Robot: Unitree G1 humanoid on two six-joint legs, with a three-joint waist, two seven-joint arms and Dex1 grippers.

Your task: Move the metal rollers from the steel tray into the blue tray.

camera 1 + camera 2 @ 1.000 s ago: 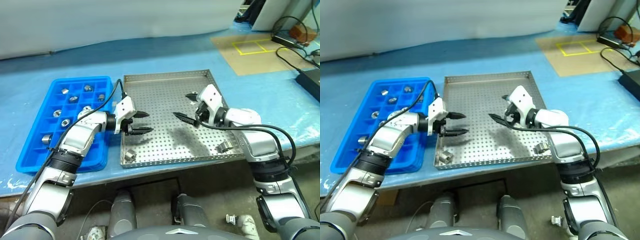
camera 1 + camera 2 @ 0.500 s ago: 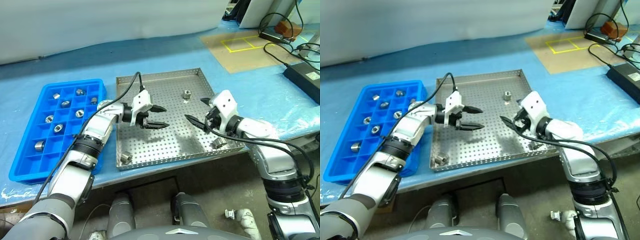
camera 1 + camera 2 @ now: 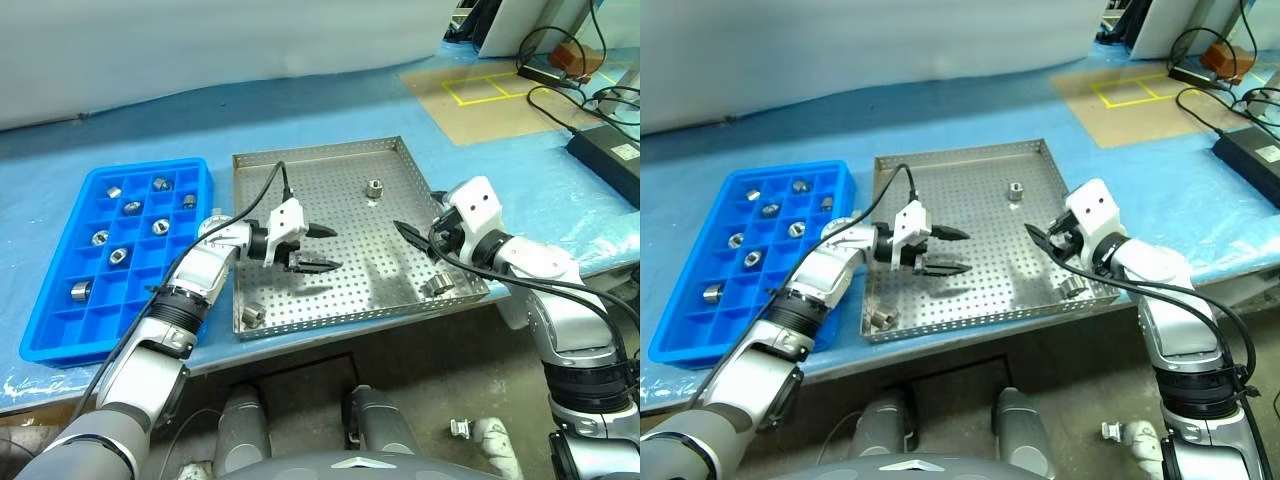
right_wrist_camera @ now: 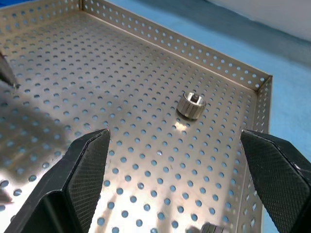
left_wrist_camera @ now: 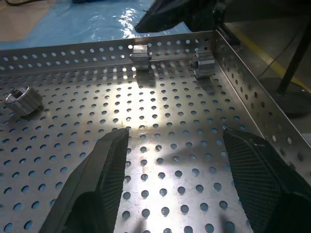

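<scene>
Head-camera views take in a blue-covered table [image 3: 330,110] with the steel tray [image 3: 300,160] at centre and the blue tray [image 3: 60,330] just beside it at 9 o'clock. The left gripper [image 3: 318,248] hovers over the steel tray's 8 o'clock part, pointing toward 3 o'clock; its two black fingers stand apart with nothing between them. The right gripper [image 3: 418,232] hangs over the tray's 3 o'clock edge, pointing toward 9 o'clock, fingers spread wide and empty.

Four metal rollers remain in the steel tray: one [image 3: 375,188] toward 1 o'clock, two [image 3: 436,284] near the 4 o'clock corner below the right gripper, and one [image 3: 251,315] at the 7 o'clock corner. Eight rollers sit in separate compartments of the blue tray, for example one [image 3: 113,191] in the far row at its 11 o'clock end and one [image 3: 80,291] alone toward 7 o'clock.

Left wrist view looks along the perforated floor between two well-parted fingers [image 5: 102,165]; two rollers [image 5: 203,63] lie against the far rim and a third [image 5: 22,99] lies apart from them on the floor. Right wrist view shows widely spaced fingers [image 4: 80,165] framing a single roller [image 4: 190,105] near a tray corner.

On the far right of the table are a black box [image 3: 605,150] and cables [image 3: 560,50].
</scene>
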